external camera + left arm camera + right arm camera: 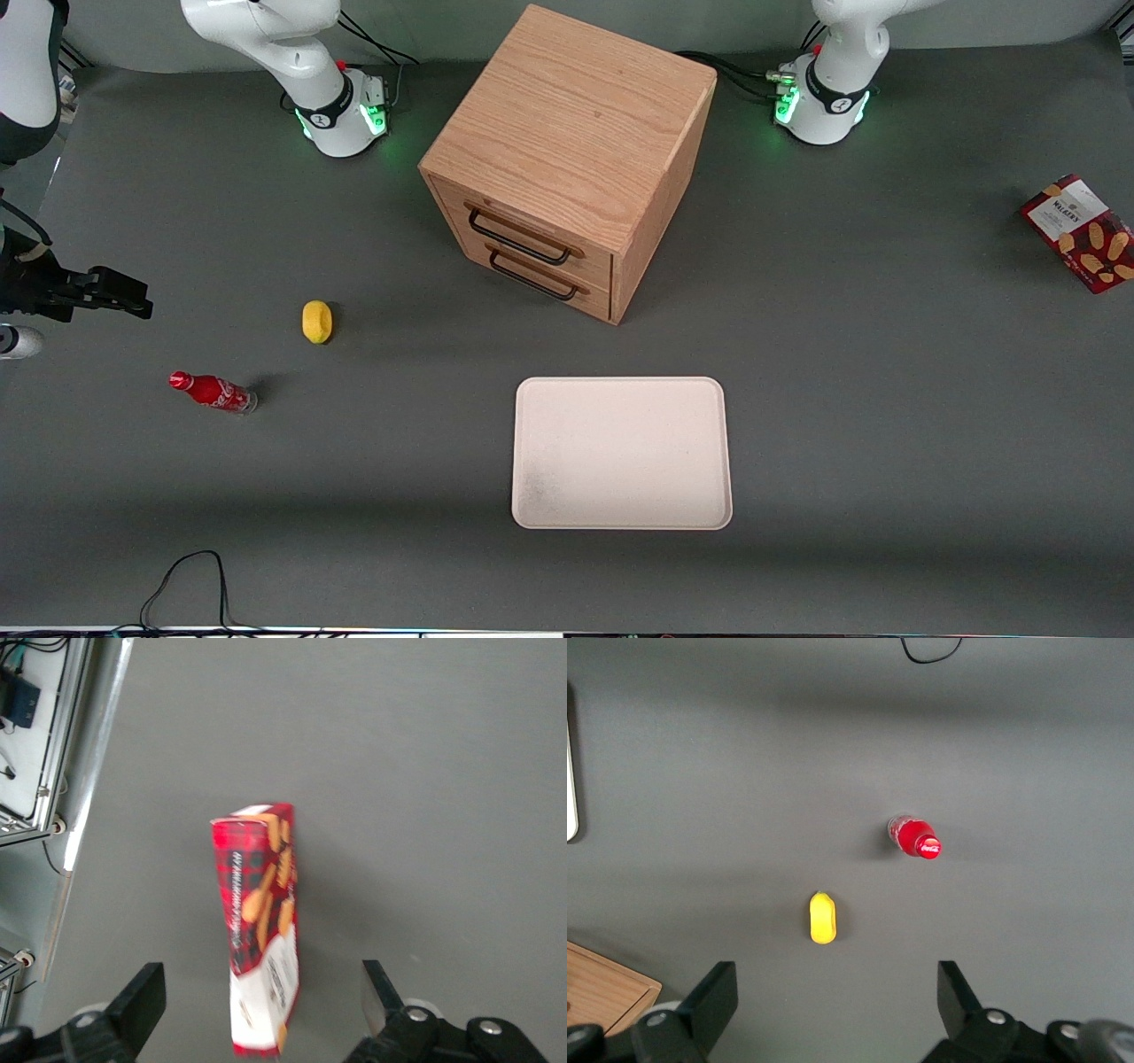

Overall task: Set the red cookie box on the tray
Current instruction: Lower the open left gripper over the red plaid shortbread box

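Gripper (261, 992): seen only from the left wrist camera; its two black fingers (142, 1001) stand wide apart and hold nothing, and they hang above the table with the box showing between them

Tray (620, 390): pale cream rectangle with rounded corners and a low rim, flat on the grey table (886, 399), nearest to the front camera of all the things, in front of the drawers; nothing lies in it

Soda bottle (213, 391): small and red, lying on its side toward the parked arm's end of the table, about level with the tray's far edge

Yellow object (317, 321): small and rounded, near the bottle and farther from the camera than it – I cannot tell what it is

Drawer cabinet (567, 159): wooden box with two drawers and dark handles, turned at an angle, farther from the camera than the tray and apart from it

Red cookie box (1081, 232): dark red carton with a white label and cookie pictures, on the table at the working arm's end, well apart from the tray – in the front view it reaches that picture's edge
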Robot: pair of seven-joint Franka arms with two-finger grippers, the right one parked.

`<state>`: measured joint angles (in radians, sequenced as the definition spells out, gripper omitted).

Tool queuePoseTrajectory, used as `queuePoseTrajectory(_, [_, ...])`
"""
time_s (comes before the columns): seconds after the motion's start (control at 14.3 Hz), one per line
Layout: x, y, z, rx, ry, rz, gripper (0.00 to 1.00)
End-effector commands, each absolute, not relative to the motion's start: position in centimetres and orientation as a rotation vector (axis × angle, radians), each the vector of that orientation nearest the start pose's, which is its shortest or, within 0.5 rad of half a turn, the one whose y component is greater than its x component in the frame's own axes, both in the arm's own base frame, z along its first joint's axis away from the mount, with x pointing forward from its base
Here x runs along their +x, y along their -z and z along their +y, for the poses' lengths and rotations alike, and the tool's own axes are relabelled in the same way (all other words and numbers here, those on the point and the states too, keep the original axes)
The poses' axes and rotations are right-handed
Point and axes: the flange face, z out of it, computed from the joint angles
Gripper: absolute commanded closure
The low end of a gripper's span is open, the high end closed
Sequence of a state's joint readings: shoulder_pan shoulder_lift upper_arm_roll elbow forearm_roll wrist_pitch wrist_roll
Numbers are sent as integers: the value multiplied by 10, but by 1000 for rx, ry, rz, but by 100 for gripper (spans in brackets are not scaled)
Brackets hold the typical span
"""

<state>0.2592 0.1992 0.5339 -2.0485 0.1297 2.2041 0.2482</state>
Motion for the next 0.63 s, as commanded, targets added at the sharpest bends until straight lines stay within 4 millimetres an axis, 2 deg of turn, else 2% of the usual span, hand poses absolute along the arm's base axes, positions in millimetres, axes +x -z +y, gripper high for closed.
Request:
queuePoseTrajectory(0.0, [397,-315,421,-2887,-185,-719,2])
queuePoseTrajectory(0.14, [386,-283,425,-2893,-212,-787,2])
queuePoseTrajectory(0.35, [368,-249,425,-2873,-188,-811,3])
queuePoseTrajectory(0.42, [366,-243,426,-2867,-187,-810,7])
queuePoseTrajectory(0.49, [365,-239,426,-2866,-198,-812,19])
queuePoseTrajectory(0.56, [364,-237,425,-2874,-223,-809,39])
